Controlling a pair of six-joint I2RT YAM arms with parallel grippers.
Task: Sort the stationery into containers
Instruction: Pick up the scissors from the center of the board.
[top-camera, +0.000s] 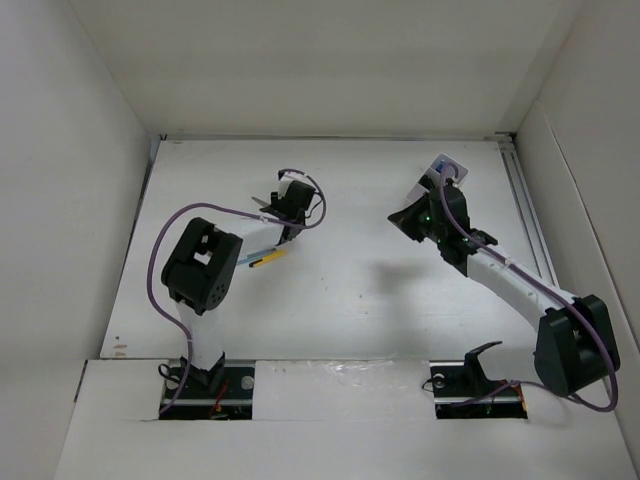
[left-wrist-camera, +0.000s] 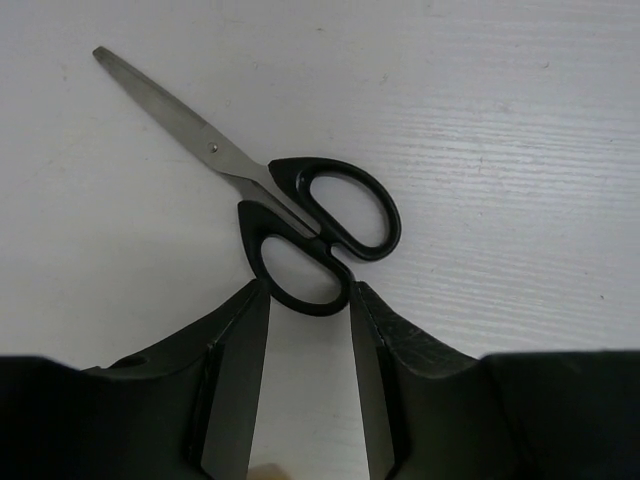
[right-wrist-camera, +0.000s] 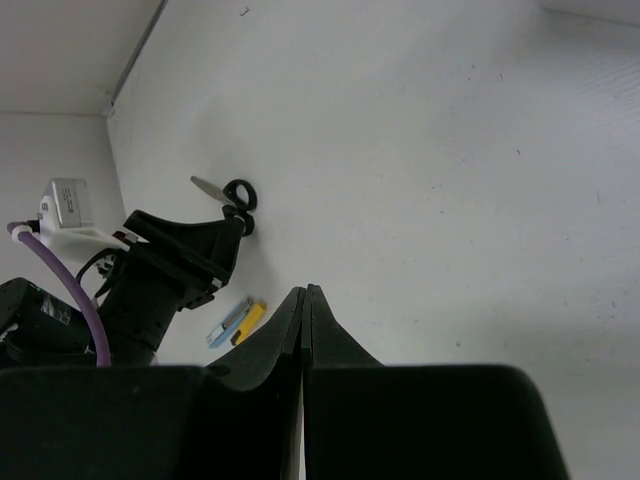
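The black-handled silver scissors (left-wrist-camera: 320, 222) lie flat on the white table, blades pointing away to the upper left. My left gripper (left-wrist-camera: 304, 292) is open, and its fingertips stand on either side of the nearer handle loop, low over the table. In the top view the scissors (top-camera: 263, 203) show just left of the left gripper (top-camera: 279, 212). A yellow pen (top-camera: 268, 258) and a light-blue pen (top-camera: 257, 250) lie side by side near the left arm. My right gripper (right-wrist-camera: 305, 291) is shut and empty above mid-table (top-camera: 395, 218). A white container is at the back right, partly behind my right gripper; no highlighter or marker is in view.
White walls enclose the table (top-camera: 350, 280) on the left, back and right. A metal rail (top-camera: 528, 215) runs along the right edge. The left arm's elbow (top-camera: 205, 265) hangs over the near-left part, beside the pens. The right arm (top-camera: 510, 280) crosses the near-right part.
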